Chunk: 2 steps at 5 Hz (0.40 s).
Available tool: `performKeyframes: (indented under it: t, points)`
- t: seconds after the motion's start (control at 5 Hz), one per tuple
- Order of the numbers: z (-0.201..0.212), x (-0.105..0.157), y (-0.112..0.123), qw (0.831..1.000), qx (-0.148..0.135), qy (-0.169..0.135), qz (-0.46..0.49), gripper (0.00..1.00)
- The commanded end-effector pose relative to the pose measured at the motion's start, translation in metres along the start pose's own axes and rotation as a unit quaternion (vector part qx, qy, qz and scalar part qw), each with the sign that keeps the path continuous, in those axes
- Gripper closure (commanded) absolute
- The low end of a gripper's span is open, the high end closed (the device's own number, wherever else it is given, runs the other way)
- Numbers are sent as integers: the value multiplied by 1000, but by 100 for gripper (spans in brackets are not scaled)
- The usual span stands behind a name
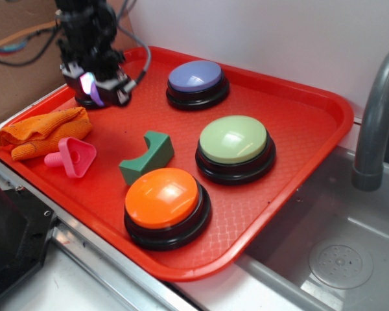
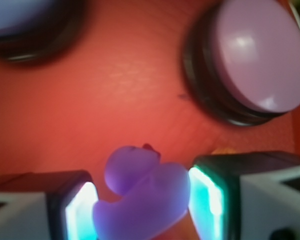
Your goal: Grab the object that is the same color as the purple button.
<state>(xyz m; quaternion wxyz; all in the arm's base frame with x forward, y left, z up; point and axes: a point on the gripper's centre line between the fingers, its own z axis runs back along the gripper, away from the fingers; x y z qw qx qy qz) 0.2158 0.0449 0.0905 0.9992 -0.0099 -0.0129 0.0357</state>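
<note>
Red tray [image 1: 298, 129] at its far-left corner carries the tool [image 2: 140, 200], whose pads flank the lilac rubber duck [image 2: 142, 192] lying directly between them, apparently pinching it.

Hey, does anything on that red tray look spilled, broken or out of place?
Nothing spilled or broken. The orange cloth lies crumpled over the tray's left rim, and the green block lies loose among the buttons. The purple rubber duck sits between the gripper's fingers.
</note>
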Motion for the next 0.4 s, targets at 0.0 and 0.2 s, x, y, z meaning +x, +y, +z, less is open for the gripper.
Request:
performKeyframes:
  t: [0.0, 0.2]
  points:
    - [77, -23, -40, 997, -17, -20, -70, 100]
    - [73, -30, -40, 997, -21, -33, -59, 100]
